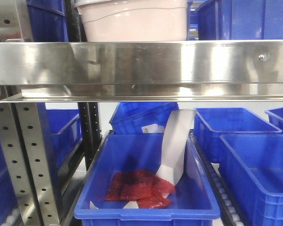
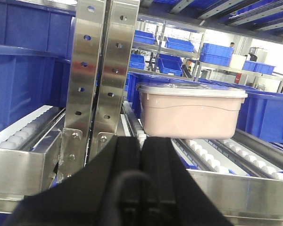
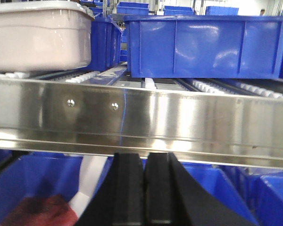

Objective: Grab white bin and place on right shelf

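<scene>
The white bin (image 1: 134,21) is a pinkish-white tub with a white lid, standing on the rollers of the right shelf (image 1: 141,63) behind its shiny steel front rail. The left wrist view has the white bin (image 2: 191,110) ahead and slightly right of my left gripper (image 2: 141,141), which is shut with nothing between its fingers and stays short of the bin. In the right wrist view the white bin (image 3: 37,37) is at upper left, and my right gripper (image 3: 145,157) is shut and empty just below the right shelf rail (image 3: 141,117).
Blue crates (image 3: 207,44) stand on the shelf right of the bin. Perforated grey uprights (image 2: 96,70) rise left of it. Below the rail a blue crate (image 1: 146,183) holds red packets (image 1: 139,188) and a white scoop-like piece (image 1: 174,150). More blue crates (image 1: 254,165) sit at lower right.
</scene>
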### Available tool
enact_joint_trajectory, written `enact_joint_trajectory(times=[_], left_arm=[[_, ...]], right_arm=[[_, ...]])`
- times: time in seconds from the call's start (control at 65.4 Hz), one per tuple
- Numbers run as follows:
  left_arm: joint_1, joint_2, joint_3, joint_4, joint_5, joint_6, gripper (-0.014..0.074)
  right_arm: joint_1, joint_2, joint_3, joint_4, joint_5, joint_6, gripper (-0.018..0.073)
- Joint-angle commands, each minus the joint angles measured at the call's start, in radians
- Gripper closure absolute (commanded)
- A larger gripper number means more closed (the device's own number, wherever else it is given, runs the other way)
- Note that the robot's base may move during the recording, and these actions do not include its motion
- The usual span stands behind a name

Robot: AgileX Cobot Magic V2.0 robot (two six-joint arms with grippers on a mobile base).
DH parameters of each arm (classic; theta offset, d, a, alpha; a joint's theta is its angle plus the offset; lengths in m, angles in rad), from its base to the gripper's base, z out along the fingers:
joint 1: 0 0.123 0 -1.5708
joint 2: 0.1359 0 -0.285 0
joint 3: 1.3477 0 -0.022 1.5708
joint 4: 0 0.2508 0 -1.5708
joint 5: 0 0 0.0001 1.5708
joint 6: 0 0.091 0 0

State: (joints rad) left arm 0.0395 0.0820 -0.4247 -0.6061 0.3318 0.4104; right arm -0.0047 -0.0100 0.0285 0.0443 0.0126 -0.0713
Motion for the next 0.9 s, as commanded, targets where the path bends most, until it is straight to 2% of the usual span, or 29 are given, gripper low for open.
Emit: enact_joint_trajectory(times=[0.0,0.734,0.826,0.887], left_arm=[[0.001,0.013,-0.027,-0.018,-0.065,0.001,0.0712],[0.001,0.013,-0.027,-0.018,-0.065,0.001,0.0712],[0.001,0.013,-0.015,0.043,-0.067,0.001,0.0712],[0.001,0.013,0.008,0.043,-0.079,0.001,0.0712]], right_arm=[[0.000,-0.019,0.000,-0.032,-0.089,-0.009,0.0520],[0.000,-0.019,0.000,-0.032,-0.087,-0.009,0.0520],[0.000,-0.019,0.000,-0.032,-0.087,-0.009,0.0520],[0.000,-0.019,0.000,-0.032,-0.087,-0.009,0.0520]])
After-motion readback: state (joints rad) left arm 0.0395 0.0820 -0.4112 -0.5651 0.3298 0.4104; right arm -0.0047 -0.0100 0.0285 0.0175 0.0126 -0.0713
